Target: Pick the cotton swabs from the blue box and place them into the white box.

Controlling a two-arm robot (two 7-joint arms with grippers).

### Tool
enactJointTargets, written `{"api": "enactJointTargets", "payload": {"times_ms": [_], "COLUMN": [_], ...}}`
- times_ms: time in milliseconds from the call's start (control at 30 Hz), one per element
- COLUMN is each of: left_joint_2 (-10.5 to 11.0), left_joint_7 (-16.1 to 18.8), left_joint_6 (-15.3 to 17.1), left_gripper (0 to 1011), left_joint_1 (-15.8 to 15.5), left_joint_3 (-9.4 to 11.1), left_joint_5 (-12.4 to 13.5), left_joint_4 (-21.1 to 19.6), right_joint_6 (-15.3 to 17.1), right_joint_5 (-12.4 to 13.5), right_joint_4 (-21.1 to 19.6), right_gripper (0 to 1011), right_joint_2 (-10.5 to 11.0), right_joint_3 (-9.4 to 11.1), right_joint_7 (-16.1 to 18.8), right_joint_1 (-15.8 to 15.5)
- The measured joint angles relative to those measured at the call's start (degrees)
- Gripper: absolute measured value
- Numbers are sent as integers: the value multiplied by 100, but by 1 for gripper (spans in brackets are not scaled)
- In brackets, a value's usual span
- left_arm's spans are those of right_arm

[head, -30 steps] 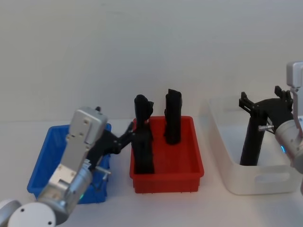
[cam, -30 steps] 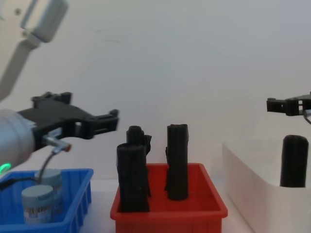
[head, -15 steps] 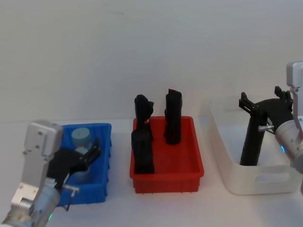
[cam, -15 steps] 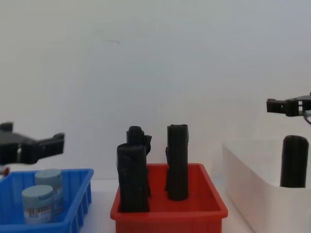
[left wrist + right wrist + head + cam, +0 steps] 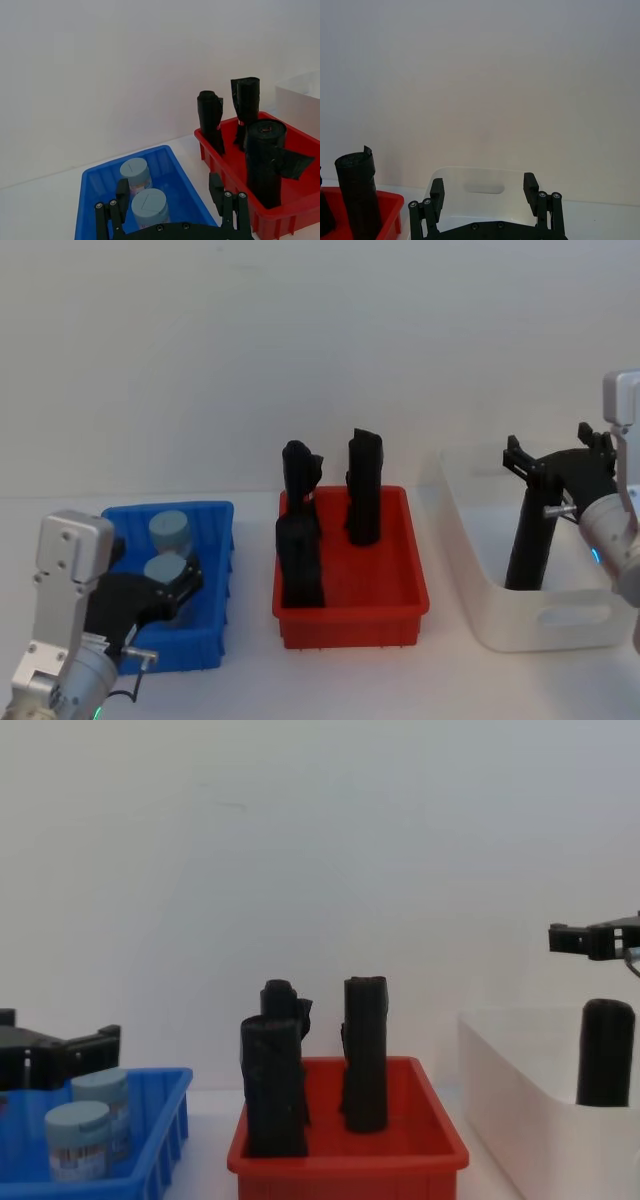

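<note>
- Two fingers of the left gripper [image 5: 169, 190] stand apart at the near left of the table [image 5: 250, 680], low over the blue box [image 5: 216, 540], and we see nothing clamped between them.
- Between those fingers sits the nearer tub of the cotton swabs [image 5: 149, 206], close beside one finger [image 5: 122, 192]. We cannot tell whether the two touch.
- Just behind it stands a second tub [image 5: 135, 172]. Both tubs are upright inside the blue box, lids up.
- Right of the blue box, and near it, we find a red bin [image 5: 350, 625] holding three black rolls [image 5: 302, 560], all standing on end.
- Further right stands the white box [image 5: 540, 625], with a fourth black roll [image 5: 528, 540] upright inside it.
- Over the white box hangs the right gripper [image 5: 553, 450], its fingers wide apart. From the chest view we see it above the top of that roll and clear of it.
</note>
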Motion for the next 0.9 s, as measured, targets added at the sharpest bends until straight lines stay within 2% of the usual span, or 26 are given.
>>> {"api": "enactJointTargets", "payload": {"times_ms": [233,533,900], "left_joint_2": [-284,-651,-866], "left_joint_7": [-302,-654,-624], "left_joint_6": [148,618,1009], "left_gripper": [1004,1004,1004], "left_joint_1": [-306,-788,-1080], "left_joint_3": [50,79,25], "left_joint_5": [261,553,665], "left_joint_4": [326,884,1284], "right_joint_6": [0,0,0], "right_joint_5": [0,0,0], "right_joint_4": [0,-1,-1], "right_gripper": [1002,1001,1002], "right_joint_2": [0,0,0], "right_joint_3": [0,0,0], "right_joint_7": [0,0,0], "right_joint_1": [0,-1,-1]}}
